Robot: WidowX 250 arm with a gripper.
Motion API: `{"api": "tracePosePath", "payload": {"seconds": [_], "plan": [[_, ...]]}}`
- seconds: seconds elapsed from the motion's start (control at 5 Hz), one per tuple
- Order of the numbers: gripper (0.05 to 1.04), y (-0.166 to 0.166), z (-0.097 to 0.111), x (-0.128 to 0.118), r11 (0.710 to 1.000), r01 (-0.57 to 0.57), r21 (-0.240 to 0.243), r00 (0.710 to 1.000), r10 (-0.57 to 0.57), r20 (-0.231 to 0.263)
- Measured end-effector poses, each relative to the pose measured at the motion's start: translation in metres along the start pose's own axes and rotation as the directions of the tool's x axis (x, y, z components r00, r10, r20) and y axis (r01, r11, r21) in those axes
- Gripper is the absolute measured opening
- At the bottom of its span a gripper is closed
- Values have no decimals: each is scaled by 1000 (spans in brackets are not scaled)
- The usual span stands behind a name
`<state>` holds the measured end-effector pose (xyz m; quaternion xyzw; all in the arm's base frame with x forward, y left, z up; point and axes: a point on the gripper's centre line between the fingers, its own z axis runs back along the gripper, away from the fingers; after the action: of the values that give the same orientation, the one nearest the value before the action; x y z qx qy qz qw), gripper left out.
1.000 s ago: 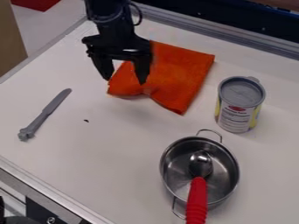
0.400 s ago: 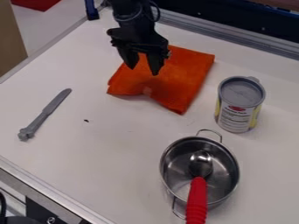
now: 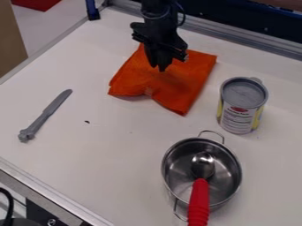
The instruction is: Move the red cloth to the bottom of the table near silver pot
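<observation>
Red cloth (image 3: 182,88), one: beneath your black pincer (image 3: 159,69), fingers drawn together, the greater part of its spread lying toward the view's lower right.

Grey knife (image 3: 46,115) left side, lying flat at a slant, blade tip toward the top, handle end lower left. Small dark speck (image 3: 87,122) near it, to the right. Can (image 3: 239,110) at right, upright, grey lid on top, printed label. Spoon (image 3: 200,194) lower right, metal bowl end up-view, red ribbed handle toward the bottom edge. Brown panel (image 3: 10,42) at left edge. Red item (image 3: 36,3) top left, partly cut off. Blue post (image 3: 92,9) right of it.
</observation>
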<state>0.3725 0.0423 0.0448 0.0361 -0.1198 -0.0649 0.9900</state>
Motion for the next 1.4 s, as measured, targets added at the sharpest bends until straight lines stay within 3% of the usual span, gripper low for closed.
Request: {"api": "tracePosePath", "payload": {"seconds": [0.2, 0.4, 0.6, 0.8, 1.0, 1.2, 1.4], "plan": [[60, -2, -12, -1, 992, 112, 50, 994, -111, -17], [52, -5, -22, -4, 979, 196, 50, 980, -194, -45], [52, -3, -34, -4, 969, 243, 38, 966, -238, -103], [52, -3, -36, -4, 969, 247, 4, 961, -244, -132], [52, 8, -39, -3, 997, 77, -12, 975, -78, -208], [52, 12, -38, -8, 994, -110, 29, 964, 114, -241], [52, 12, -38, -18, 957, -276, 91, 920, 291, -265]]}}
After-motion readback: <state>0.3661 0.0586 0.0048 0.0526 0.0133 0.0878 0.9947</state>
